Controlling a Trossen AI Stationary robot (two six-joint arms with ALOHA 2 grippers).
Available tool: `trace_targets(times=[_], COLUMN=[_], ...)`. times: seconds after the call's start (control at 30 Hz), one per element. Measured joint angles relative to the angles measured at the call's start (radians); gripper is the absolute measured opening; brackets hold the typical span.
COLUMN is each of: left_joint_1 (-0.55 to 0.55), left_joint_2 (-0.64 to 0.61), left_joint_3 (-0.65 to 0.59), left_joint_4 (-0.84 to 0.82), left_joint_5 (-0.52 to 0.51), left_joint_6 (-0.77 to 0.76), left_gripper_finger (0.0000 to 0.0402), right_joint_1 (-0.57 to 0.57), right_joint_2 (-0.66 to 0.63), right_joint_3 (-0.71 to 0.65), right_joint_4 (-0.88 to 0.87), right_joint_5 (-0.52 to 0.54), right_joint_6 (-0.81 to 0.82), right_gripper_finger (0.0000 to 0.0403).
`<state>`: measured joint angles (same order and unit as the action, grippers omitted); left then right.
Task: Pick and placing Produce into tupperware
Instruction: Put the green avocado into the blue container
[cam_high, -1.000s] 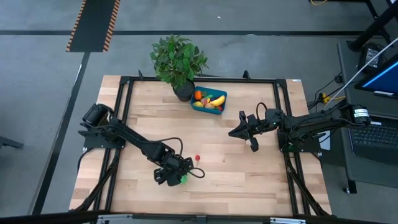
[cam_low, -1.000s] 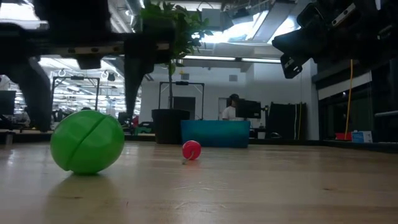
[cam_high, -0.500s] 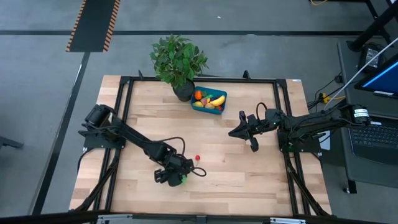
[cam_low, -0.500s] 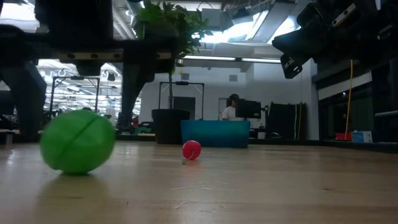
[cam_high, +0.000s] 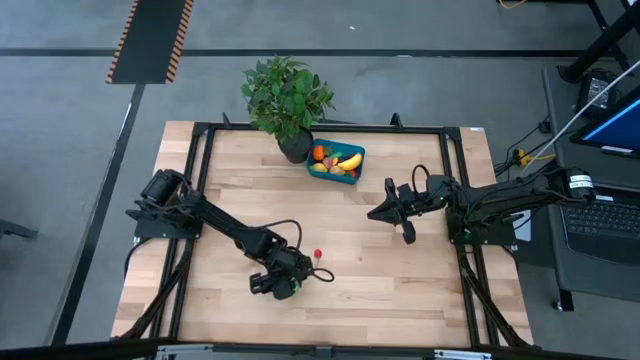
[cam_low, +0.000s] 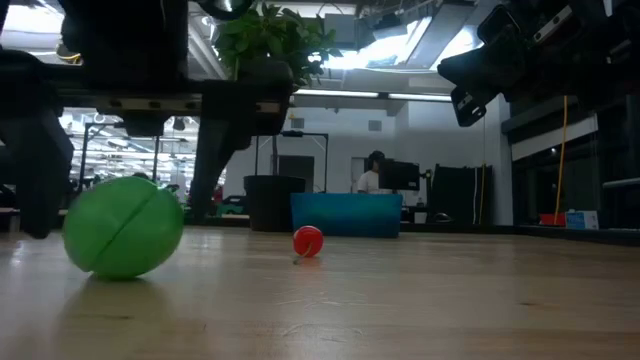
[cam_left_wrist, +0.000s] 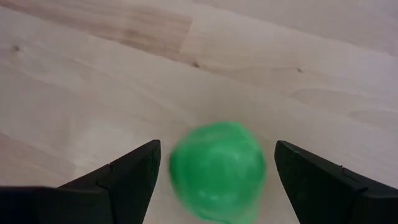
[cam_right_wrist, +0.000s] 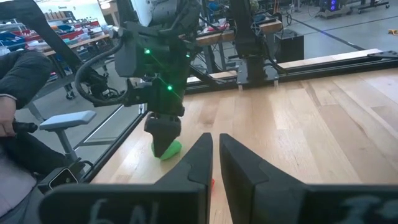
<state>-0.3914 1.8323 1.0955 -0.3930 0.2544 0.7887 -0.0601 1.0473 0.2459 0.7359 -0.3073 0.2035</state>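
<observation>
Left gripper (cam_left_wrist: 214, 171): low in the left wrist frame, fingers spread wide either side of the green piece, not yet pinching; placed so, by my reading, to close on it.
Green piece (cam_left_wrist: 217, 169): round, smooth plastic with a seam line; sits on the table, lower centre-left of the high frame.
Red piece (cam_low: 308, 241): small glossy ball, just beside the green one, lying loose.
Tupperware (cam_high: 337, 172): teal, shallow, rounded corners; upper centre of the high frame, already holding a banana and other pieces.
Right gripper (cam_high: 381, 213): clenched, empty, hanging above the table at centre right, waiting.
Table (cam_high: 400, 290): pale wood planks, dark frame.
Potted plant (cam_high: 285, 97): leafy, just beside the tupperware.
</observation>
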Motion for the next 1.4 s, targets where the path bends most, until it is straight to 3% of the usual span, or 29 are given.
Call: trace_targets(times=[0.73, 1.17, 1.4], left_joint_1=[0.007, 0.014, 0.014], left_joint_2=[0.058, 0.061, 0.061], left_joint_3=[0.0, 0.0, 0.0], left_joint_4=[0.01, 0.009, 0.002], left_joint_5=[0.064, 0.07, 0.074], left_joint_6=[-0.159, -0.159, -0.16], left_gripper_finger=[0.0306, 0.0273, 0.0235], right_joint_1=[0.0, 0.0, 0.0], right_joint_2=[0.0, 0.0, 0.0], right_joint_3=[0.0, 0.0, 0.0], right_joint_4=[-0.006, -0.009, -0.013], right_joint_5=[0.0, 0.0, 0.0], right_joint_6=[-0.002, -0.002, -0.002], right_gripper_finger=[0.0033, 0.0033, 0.0033])
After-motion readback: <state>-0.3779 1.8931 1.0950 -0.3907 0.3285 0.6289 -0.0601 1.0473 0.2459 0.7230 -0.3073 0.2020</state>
